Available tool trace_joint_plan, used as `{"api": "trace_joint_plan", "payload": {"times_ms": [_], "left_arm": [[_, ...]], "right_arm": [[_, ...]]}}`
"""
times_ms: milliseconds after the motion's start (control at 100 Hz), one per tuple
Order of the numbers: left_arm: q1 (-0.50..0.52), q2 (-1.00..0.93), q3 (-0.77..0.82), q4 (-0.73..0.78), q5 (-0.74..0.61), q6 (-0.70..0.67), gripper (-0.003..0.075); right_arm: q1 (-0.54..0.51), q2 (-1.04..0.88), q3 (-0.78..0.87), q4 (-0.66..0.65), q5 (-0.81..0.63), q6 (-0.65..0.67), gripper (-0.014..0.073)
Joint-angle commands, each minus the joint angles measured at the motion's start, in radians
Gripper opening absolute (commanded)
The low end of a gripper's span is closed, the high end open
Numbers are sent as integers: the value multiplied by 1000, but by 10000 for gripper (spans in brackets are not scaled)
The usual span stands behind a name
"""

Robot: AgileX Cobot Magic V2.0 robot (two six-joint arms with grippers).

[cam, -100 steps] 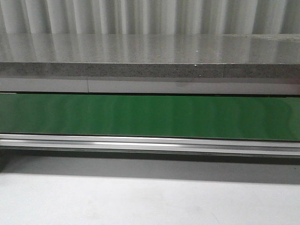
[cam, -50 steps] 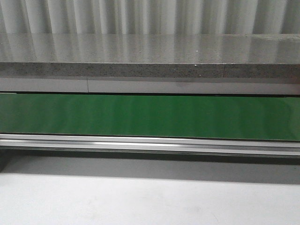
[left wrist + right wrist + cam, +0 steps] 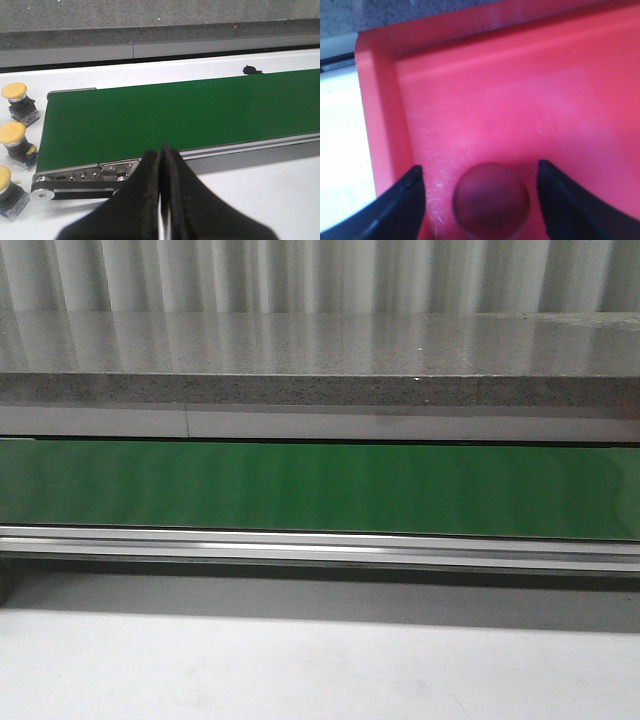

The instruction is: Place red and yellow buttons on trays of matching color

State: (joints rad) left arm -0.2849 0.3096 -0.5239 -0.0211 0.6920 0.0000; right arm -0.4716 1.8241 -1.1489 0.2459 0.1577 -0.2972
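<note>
right pincer moved down and opened wider, red button (image 3: 491,200) in red tray (image 3: 380,125)

Ahead of me, at twelve o'clock, a corrugated pale wall (image 3: 320,275) rose behind a speckled grey stone counter (image 3: 320,350). A white tabletop (image 3: 320,670) lay nearest, lit evenly with soft reflections.

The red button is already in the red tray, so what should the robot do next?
Probably lift the right pincer straight up. Its fingers are spread apart on either side of the red button, which sits inside the red tray, so that one looks delivered. Three yellow buttons wait beside the green belt.
</note>
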Motion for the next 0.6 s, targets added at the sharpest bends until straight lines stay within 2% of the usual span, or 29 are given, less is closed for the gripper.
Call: {"api": "trace_joint_plan", "payload": {"times_ms": [0,400,500,590], "left_arm": [[-9,8,-26,-5,-69,0,-20],[-9,8,-26,-5,-69,0,-20],[-9,8,-26,-5,-69,0,-20],[-9,8,-26,-5,-69,0,-20]], "right_arm": [[-7,-47,-33,9,-78,-8,548],[6,-182,-33,9,17,-8,528],[26,-246,-29,9,42,-8,415],[49,-306,-28,9,100,-8,241]]}}
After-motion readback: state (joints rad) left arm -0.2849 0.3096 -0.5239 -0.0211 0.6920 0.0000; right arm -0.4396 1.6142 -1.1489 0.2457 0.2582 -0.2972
